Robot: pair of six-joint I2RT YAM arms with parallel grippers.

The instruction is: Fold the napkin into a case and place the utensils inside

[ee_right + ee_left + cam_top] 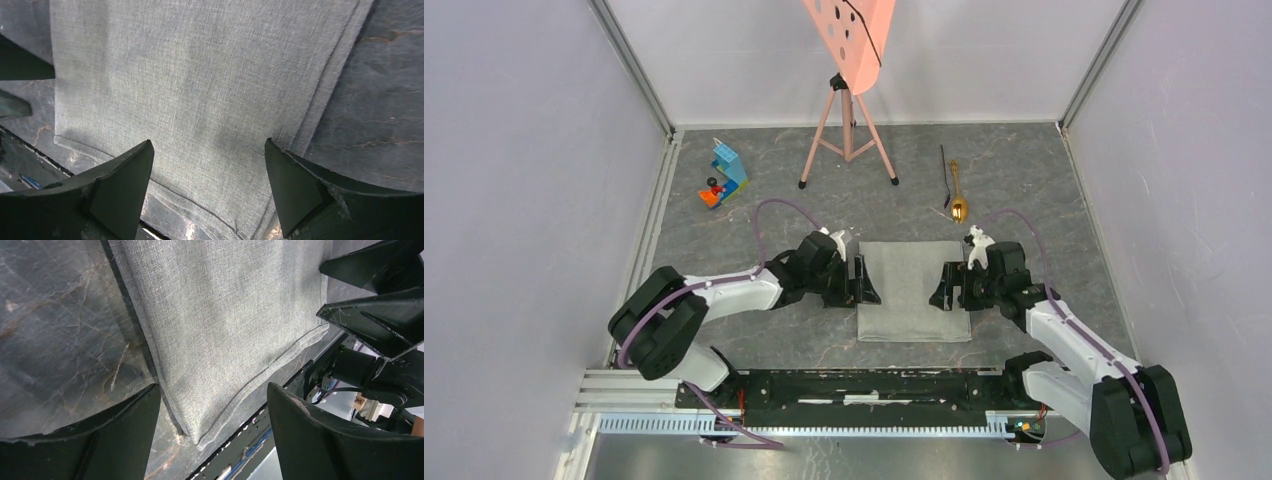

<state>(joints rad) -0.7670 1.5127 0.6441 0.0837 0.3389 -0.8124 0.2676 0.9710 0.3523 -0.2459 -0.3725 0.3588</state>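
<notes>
We find the fingers of the left gripper [214, 390] spread wide apart with nothing pinched between them, poised over the near left corner of the napkin [914, 290], whose stacked hems show at that corner. The right gripper [207, 145] stands the same way, its fingers parted over the cloth's right margin, where we can count several layers stepping out along the edge; they hold nothing. From above, we see the two grippers facing each other across the napkin, one at each side edge. The grey cloth lies flat as a folded rectangle on the dark marbled table [1044, 200], just ahead of the arm bases. The utensils are outside it: the gold spoon [958, 200] lies beyond the napkin's far right corner, bowl toward the cloth, with the black utensil [945, 175] just beside it on the left. Further off, we note toy blocks [724, 178] at the far left and a pink board [854, 35] on a tripod [847, 125] at the back.
</notes>
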